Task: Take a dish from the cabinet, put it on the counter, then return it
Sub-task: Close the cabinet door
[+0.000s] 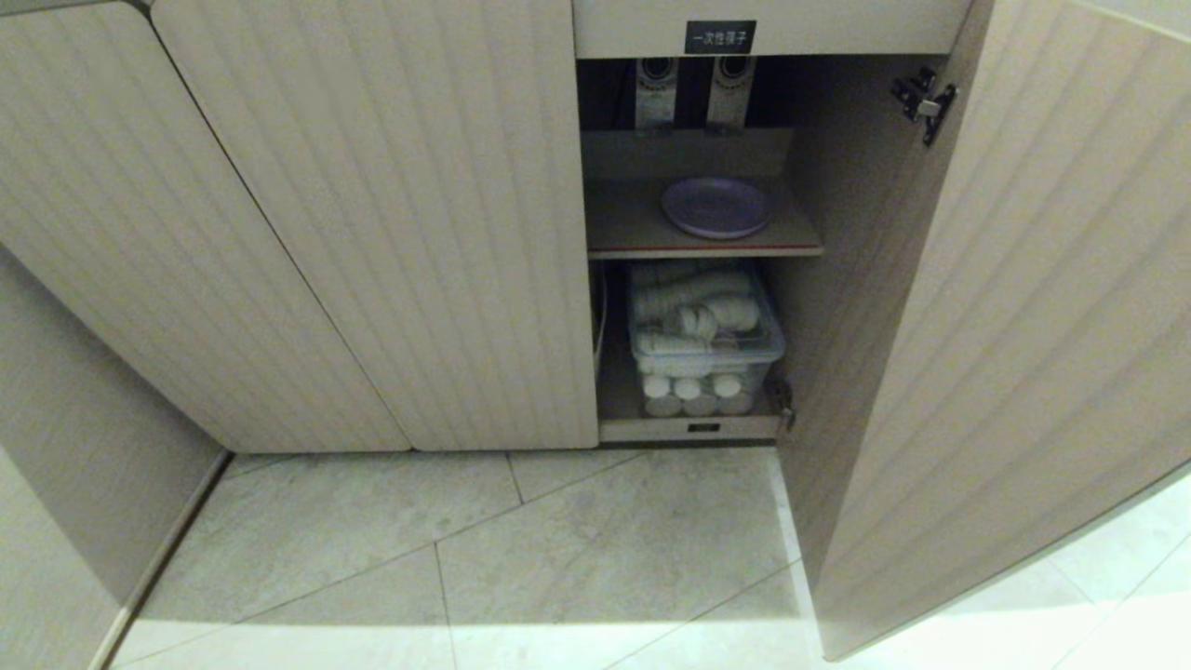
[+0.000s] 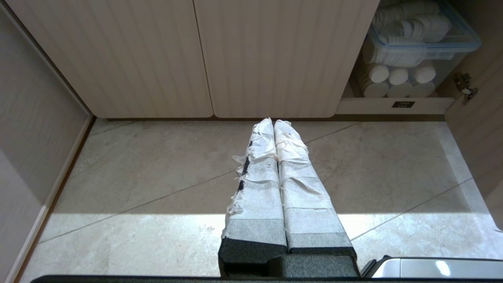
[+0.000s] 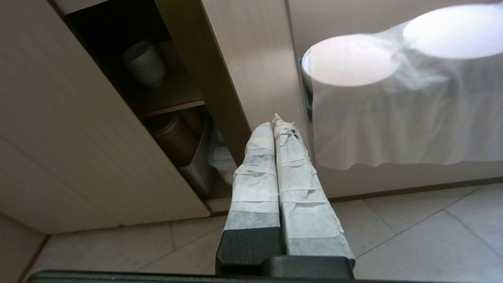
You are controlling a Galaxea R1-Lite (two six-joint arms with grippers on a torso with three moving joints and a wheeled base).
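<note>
A: Where is the dish (image 1: 715, 207), and how will it handle?

B: It lies flat on the cabinet (image 1: 391, 233) shelf (image 1: 622, 228). Likely light, stiff, slippery plastic; pinch its near rim.

A: Tool state?

B: Right tool (image 3: 274, 122): fingers pressed together, empty, beside the open door (image 3: 251, 59). Left tool (image 2: 273, 122): closed, empty, parked above the floor (image 2: 149, 177).

- Left gripper (image 2: 274, 122): both tape-wrapped fingers pressed flat together along their whole length, nothing between them. It points forward and slightly down, low above the floor.
- Right gripper (image 3: 274, 121): fingers likewise closed tip to tip, empty, white wrap frayed at the tips. It is almost level.
- Neither arm shows in the head view; each is seen only through its own wrist camera.
</note>
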